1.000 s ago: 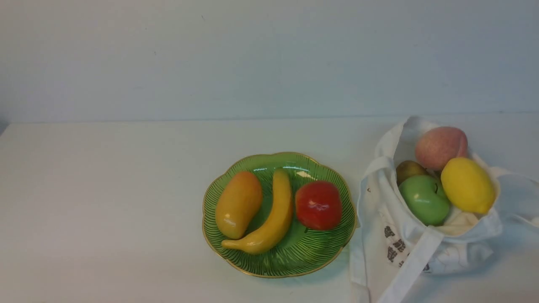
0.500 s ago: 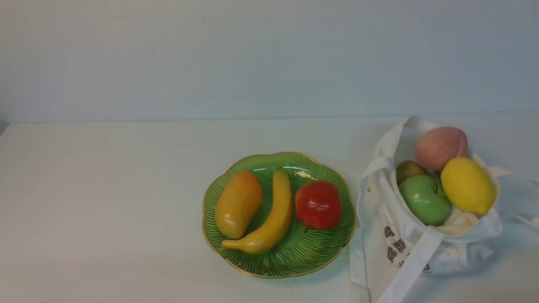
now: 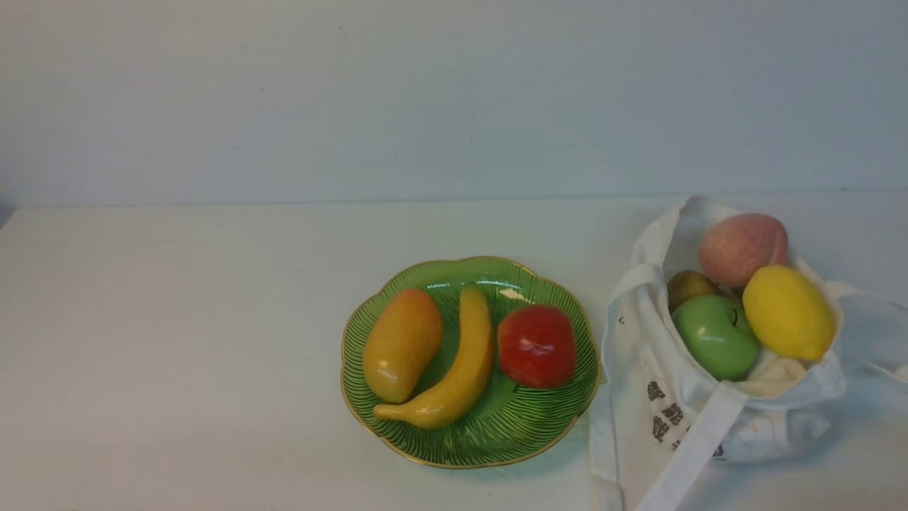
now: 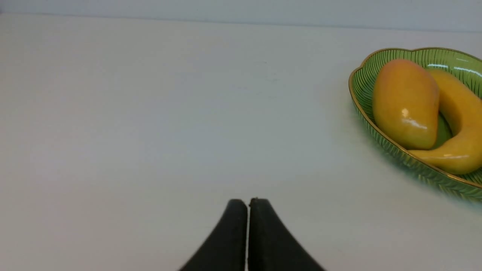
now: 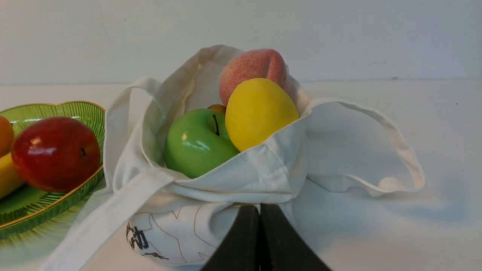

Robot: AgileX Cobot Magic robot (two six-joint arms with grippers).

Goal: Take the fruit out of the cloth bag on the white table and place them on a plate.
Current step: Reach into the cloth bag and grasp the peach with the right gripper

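Green plate (image 3: 468, 454) central, likely for easy reach; cloth bag (image 3: 681, 355) beside it, mouth open, fruit (image 3: 715, 337) exposed for picking.

Left wrist: left gripper (image 4: 248, 201) clenched, empty, probably idle.

Right wrist: right gripper (image 5: 260, 207) clenched, empty; must open first.

Dim, soft light; faint glare.

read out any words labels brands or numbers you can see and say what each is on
Dark printed characters, front side of the cloth bag: partly folded away and too blurred to quote.
No writing can be made out on the plate or the fruit in the bag.
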